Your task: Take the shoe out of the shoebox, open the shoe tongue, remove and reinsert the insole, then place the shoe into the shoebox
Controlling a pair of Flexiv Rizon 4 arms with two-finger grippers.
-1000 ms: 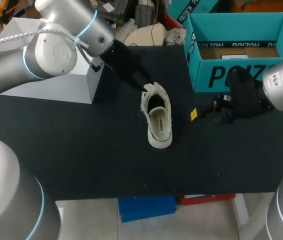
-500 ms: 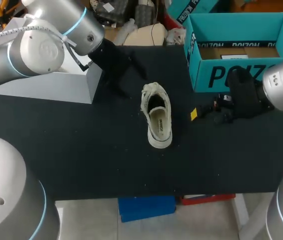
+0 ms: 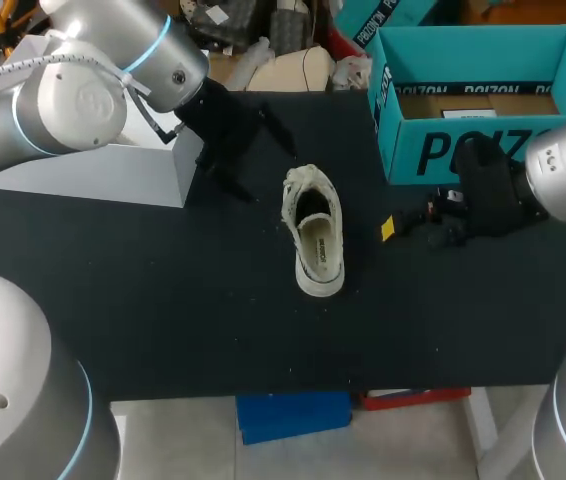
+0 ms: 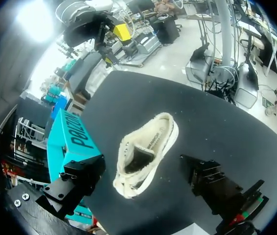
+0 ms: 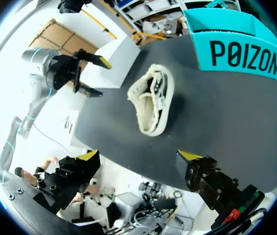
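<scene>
Broadly, the black table carries everything. My left arm comes in over its far left corner and my right arm from the right side. The teal shoebox stands open-topped at the far right, and a white block sits at the far left under the left arm. The white shoe rests sole down near the table's middle, out of the box and apart from it, between the two grippers and touched by neither. The left gripper hangs beside the shoe's far end, on its left, fingers spread wide on nothing. The right gripper hangs well to the shoe's right, in front of the shoebox, fingers likewise spread and empty.

The main risk, as I judge it, is a shove instead of a grasp. The shoe looks light and soft, so one finger landing first could slide or tip it on the smooth table, or crumple the ragged fabric. A pinch that catches the insole along with the upper could ruck it. The right arm, working so near the shoebox, could also knock its front wall.

The shoe's long axis runs far to near, its near end drifting slightly toward my right. The frayed end with the dark opening points away from me and the smooth rounded end toward me. Which end is the toe I cannot tell for sure.
</scene>
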